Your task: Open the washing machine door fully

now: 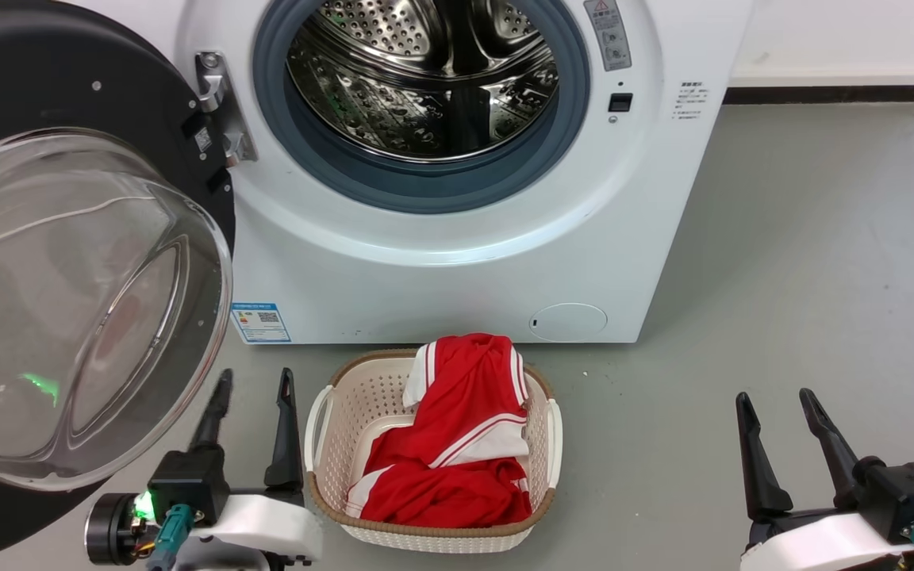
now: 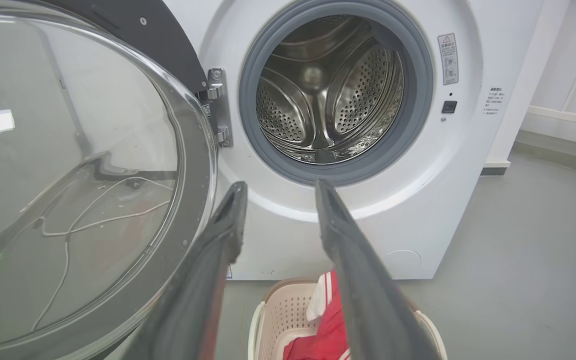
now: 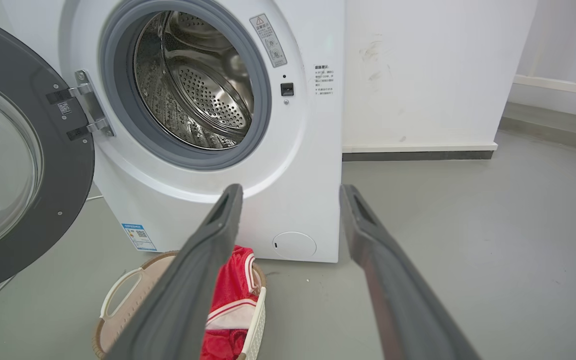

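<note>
Door point(image 1: 76, 301) stands wide, just left of released left pincer point(image 1: 255, 377) | right pincer point(image 1: 774, 396) released | likely heavy, rigid; push black rim point(image 1: 44, 63).

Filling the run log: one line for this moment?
washing machine door wide open | left gripper open, empty | right gripper open, empty

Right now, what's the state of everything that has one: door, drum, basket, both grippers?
washing machine door: wide open, not held by either gripper.
drum: exposed, looks empty.
basket: upright, holding a red and white garment.
left gripper: open, empty, close beside the door.
right gripper: open, empty, well away from the door.
</note>
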Robot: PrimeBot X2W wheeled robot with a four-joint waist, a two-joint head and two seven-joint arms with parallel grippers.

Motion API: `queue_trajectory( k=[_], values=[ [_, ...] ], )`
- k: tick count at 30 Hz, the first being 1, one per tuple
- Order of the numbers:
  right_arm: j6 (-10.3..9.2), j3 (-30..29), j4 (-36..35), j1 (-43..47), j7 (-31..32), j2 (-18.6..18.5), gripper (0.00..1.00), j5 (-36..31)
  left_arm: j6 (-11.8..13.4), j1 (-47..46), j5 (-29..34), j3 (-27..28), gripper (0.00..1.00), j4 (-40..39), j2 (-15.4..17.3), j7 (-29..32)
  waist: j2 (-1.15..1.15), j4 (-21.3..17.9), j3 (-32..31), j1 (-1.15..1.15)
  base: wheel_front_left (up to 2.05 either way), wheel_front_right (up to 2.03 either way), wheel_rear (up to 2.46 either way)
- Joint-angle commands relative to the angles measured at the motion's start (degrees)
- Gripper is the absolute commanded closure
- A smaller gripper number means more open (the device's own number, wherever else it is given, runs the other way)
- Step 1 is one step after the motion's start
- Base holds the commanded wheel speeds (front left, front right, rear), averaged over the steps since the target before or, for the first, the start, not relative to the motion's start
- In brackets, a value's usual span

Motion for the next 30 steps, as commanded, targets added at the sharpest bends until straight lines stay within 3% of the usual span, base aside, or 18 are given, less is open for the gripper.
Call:
queue_trajectory(
  k=[1,25,26,30],
  values=[
    [-0.04,0.02,-0.36,-0.15,0.16,0.11,0.00,-0.03,0.17,-0.18,0.43,0.57,0.00,-0.07,-0.37,-0.15,0.00,-0.46,0.22,0.00,0.00,0.00,0.00],
    [-0.04,-0.12,-1.20,-0.20,0.30,0.11,0.00,-0.66,-3.04,0.44,3.63,4.67,0.00,0.41,-3.04,-0.15,0.00,-0.28,0.83,0.00,0.00,0.00,0.00],
    [0.00,-0.08,-0.98,0.03,0.19,0.00,1.00,-0.35,-2.90,0.76,3.42,4.46,1.00,0.48,-3.05,0.00,0.00,-0.28,0.83,0.00,0.00,0.00,0.00],
    [0.00,0.23,0.12,0.47,0.23,0.00,1.00,1.56,-3.34,1.42,1.59,4.43,1.00,1.65,-3.50,0.38,0.00,-0.27,0.81,0.00,0.00,0.00,0.00]
  ],
)
